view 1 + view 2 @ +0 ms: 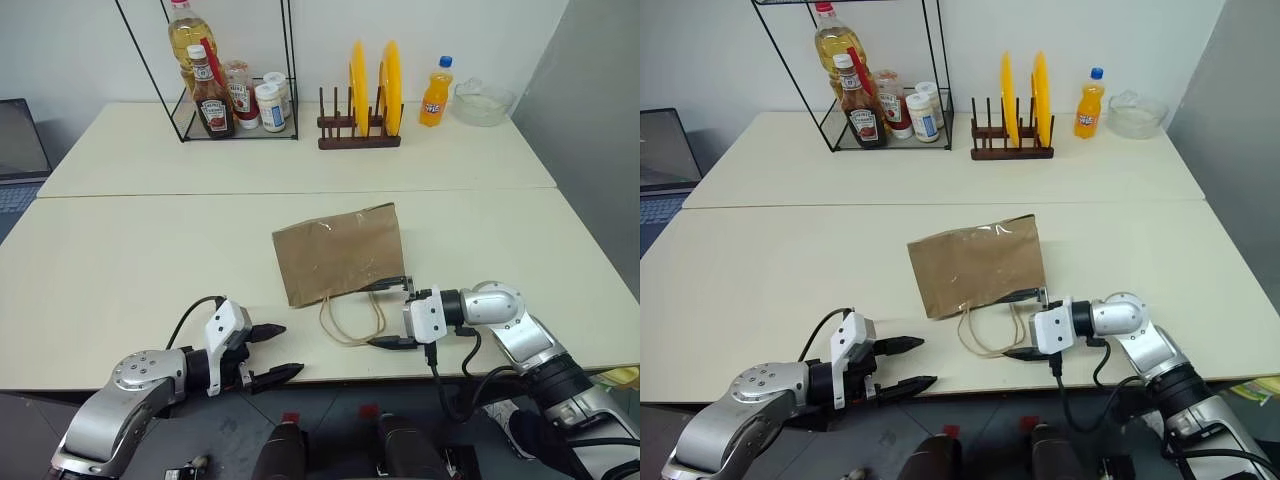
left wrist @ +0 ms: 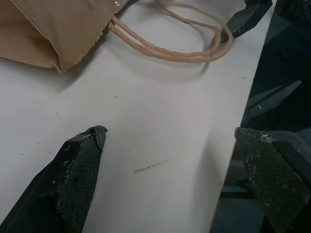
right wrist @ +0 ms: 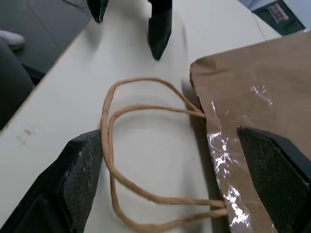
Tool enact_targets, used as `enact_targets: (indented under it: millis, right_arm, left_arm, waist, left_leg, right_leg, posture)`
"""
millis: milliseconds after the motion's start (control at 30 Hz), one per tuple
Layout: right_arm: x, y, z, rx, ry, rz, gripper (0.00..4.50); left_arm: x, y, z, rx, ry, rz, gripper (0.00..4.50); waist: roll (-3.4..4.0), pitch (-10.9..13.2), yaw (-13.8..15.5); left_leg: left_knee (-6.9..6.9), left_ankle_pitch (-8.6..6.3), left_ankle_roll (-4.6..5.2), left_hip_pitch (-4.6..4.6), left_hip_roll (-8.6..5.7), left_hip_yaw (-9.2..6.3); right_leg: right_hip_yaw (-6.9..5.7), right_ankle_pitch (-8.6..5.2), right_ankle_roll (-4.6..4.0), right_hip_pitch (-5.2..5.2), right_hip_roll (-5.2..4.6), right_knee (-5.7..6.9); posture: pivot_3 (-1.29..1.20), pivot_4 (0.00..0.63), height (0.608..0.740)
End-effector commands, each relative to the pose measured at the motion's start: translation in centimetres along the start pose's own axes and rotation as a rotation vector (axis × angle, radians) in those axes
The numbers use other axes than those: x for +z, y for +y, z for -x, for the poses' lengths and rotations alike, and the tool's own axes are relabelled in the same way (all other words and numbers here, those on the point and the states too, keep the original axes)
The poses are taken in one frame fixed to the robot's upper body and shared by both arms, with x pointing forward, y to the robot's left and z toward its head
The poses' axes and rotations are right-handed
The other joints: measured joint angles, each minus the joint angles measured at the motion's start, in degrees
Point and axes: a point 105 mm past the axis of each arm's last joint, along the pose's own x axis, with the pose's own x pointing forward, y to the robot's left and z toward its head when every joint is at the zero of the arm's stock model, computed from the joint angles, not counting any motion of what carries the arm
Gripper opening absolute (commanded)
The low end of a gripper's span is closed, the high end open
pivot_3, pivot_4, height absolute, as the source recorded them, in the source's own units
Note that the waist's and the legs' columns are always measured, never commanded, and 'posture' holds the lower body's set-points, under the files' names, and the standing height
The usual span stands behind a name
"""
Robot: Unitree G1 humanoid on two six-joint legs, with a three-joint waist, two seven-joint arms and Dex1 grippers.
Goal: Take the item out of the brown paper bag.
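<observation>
Nearest the camera, the left tool (image 1: 272, 353) rests at the front edge of the bench (image 1: 120, 260), its two black fingers spread wide and holding nothing. Ahead of it and off to its right lies the brown paper bag (image 1: 340, 252), flat on its side, with its mouth toward the front edge and its thin beige loop handles (image 1: 352, 322) spilling onto the bench. The right tool (image 1: 392, 313) points leftward at that mouth, jaws wide apart and gripping nothing: one finger lies at the bag's open edge, the other beside the handle loops, so the loops sit between its fingers. Something shiny and crinkled (image 3: 221, 160) shows at the bag's mouth, just beside the upper finger; whether it belongs to the item cannot be told, and the cola bottle itself is hidden.
</observation>
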Motion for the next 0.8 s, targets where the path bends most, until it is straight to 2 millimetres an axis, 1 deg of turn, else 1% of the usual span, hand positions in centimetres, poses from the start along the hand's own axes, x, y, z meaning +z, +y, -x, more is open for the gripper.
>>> enact_targets:
  millis: [33,133,233,400,533,633,733,800]
  right_arm:
    - [1.0,-0.7,0.4,-0.028,-0.031,0.012,4.46]
    - [1.0,-1.1,0.4,-0.049,-0.038,-0.01,4.46]
    - [0.7,-1.4,0.3,-0.064,-0.024,-0.021,4.46]
    - [0.0,-3.0,-0.4,-0.135,0.002,-0.042,4.46]
    - [0.8,-3.8,-1.1,-0.149,-0.028,-0.04,4.46]
    - [1.8,-4.3,-1.4,-0.152,-0.075,-0.045,3.88]
    - [2.3,-4.3,-1.4,-0.145,-0.092,-0.036,2.86]
    - [2.8,-4.4,-1.2,-0.15,-0.105,-0.025,2.09]
  left_arm:
    - [-0.3,-0.4,-0.3,-0.023,0.018,0.006,4.5]
    - [-0.2,-0.4,-0.4,-0.024,0.015,0.004,4.5]
    - [-0.2,-0.4,-0.5,-0.028,0.015,0.003,4.5]
    - [0.0,-0.9,-1.2,-0.049,0.007,0.008,4.5]
    - [0.1,-1.0,-1.6,-0.061,0.0,0.015,4.5]
    - [0.3,-0.9,-2.0,-0.069,-0.025,0.061,4.5]
    - [0.0,-0.9,-2.4,-0.073,-0.027,0.094,4.5]
    - [0.0,-0.9,-2.7,-0.073,-0.044,0.127,4.5]
  waist:
    - [0.0,0.0,0.0]
    - [0.0,0.0,0.0]
    - [0.0,0.0,0.01]
    - [0.0,0.0,0.0]
    - [0.0,0.0,0.05]
    - [0.0,0.0,0.08]
    - [0.0,0.0,0.08]
    - [0.01,-0.01,0.08]
  left_leg:
    - [0.0,0.0,0.0,0.0,0.0,0.0]
    - [0.0,0.0,0.0,0.0,-0.01,0.0]
    - [0.0,0.0,0.0,0.0,-0.02,0.0]
    - [0.0,0.0,0.0,0.0,-0.02,0.01]
    - [0.01,0.0,0.0,0.0,-0.02,0.0]
    - [0.01,0.0,0.0,-0.01,-0.02,-0.03]
    - [0.01,0.0,0.0,-0.01,-0.02,-0.02]
    - [0.01,0.0,0.0,-0.01,-0.02,-0.03]
  right_leg:
    - [0.0,0.0,0.0,0.0,0.0,0.0]
    - [-0.01,0.0,0.0,0.0,0.0,0.0]
    - [0.0,0.0,0.0,0.0,0.0,0.0]
    - [-0.02,0.0,0.0,0.0,0.01,0.0]
    - [-0.01,0.0,0.0,0.0,0.02,0.01]
    - [-0.01,0.0,0.0,0.01,0.01,0.0]
    - [-0.02,0.0,0.01,0.01,0.01,0.01]
    - [-0.03,0.0,0.01,0.01,0.01,0.02]
  posture:
    - [0.0,0.15,0.74]
    - [0.0,0.15,0.74]
    - [0.0,0.15,0.74]
    - [0.0,0.15,0.74]
    - [0.0,0.15,0.74]
    - [0.0,0.15,0.74]
    - [0.0,0.15,0.74]
    - [0.0,0.15,0.74]
